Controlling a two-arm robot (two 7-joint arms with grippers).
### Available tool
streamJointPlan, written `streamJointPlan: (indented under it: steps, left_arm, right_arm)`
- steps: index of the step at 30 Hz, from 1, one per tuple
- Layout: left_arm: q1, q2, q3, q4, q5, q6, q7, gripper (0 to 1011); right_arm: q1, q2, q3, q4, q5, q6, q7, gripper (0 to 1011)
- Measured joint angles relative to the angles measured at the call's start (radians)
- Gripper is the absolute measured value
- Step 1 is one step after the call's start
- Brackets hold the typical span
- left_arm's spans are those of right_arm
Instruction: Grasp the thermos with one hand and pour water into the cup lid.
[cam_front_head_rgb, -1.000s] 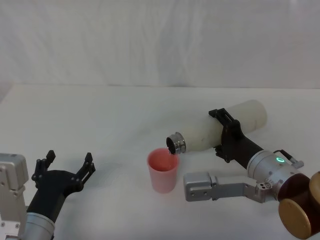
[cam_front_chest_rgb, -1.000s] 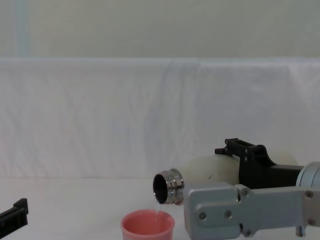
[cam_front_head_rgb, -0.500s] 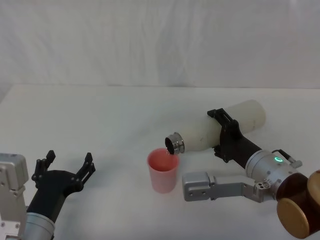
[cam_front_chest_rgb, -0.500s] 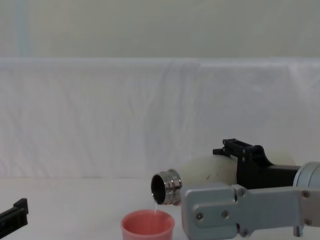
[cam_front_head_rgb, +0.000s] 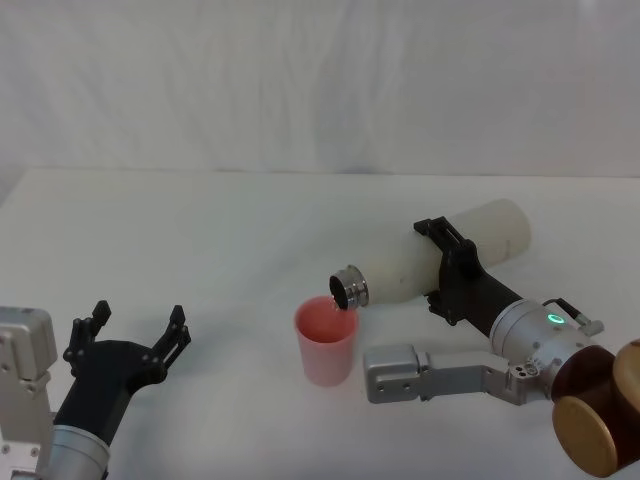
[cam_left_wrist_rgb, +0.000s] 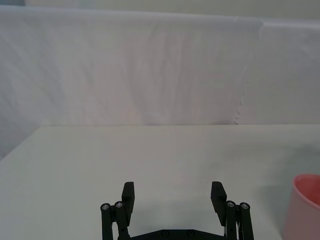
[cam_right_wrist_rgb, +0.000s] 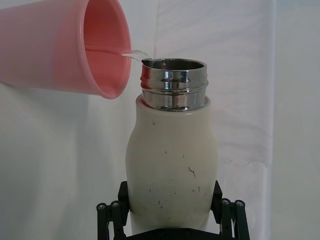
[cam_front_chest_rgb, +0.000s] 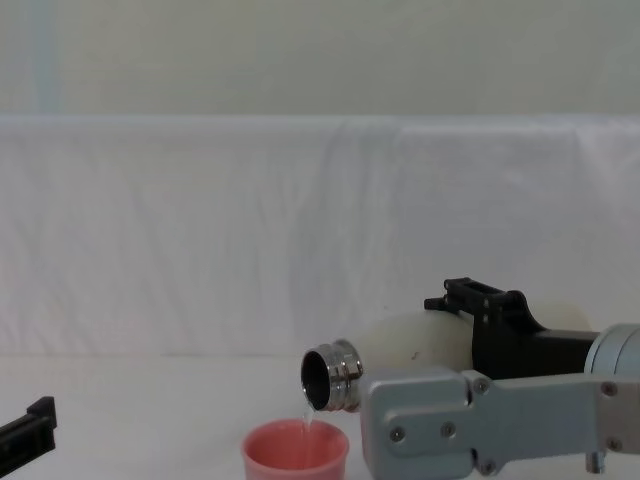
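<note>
The cream-white thermos (cam_front_head_rgb: 430, 258) lies tilted almost level above the table, its steel neck (cam_front_head_rgb: 350, 288) over the rim of the pink cup lid (cam_front_head_rgb: 325, 340). My right gripper (cam_front_head_rgb: 452, 267) is shut on the thermos body. In the right wrist view a thin stream of water runs from the thermos (cam_right_wrist_rgb: 171, 165) mouth into the cup lid (cam_right_wrist_rgb: 70, 47), with the gripper (cam_right_wrist_rgb: 170, 202) clamping the bottle's lower body. The chest view shows the thermos (cam_front_chest_rgb: 410, 340) neck just above the cup lid (cam_front_chest_rgb: 295, 452). My left gripper (cam_front_head_rgb: 137, 336) rests open at the table's near left, seen open as the left gripper (cam_left_wrist_rgb: 173, 196) with nothing between its fingers.
The white table (cam_front_head_rgb: 200, 240) runs back to a white cloth backdrop (cam_front_head_rgb: 320, 80). A grey link of my right arm (cam_front_head_rgb: 430, 372) lies just right of the cup lid. The pink cup lid's edge (cam_left_wrist_rgb: 304, 207) shows in the left wrist view.
The thermos and right arm have shifted very slightly left and lower over the cup lid; water keeps trickling. The left arm has not moved.
</note>
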Motion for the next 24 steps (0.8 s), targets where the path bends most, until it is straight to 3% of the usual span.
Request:
streamJointPlan:
  steps: [24]
  left_arm:
    - [0.0, 0.0, 0.0, 0.0, 0.0, 0.0, 0.0, 1001]
  right_arm:
    - [0.001, 0.0, 0.0, -0.002, 0.0, 0.001, 0.004, 958]
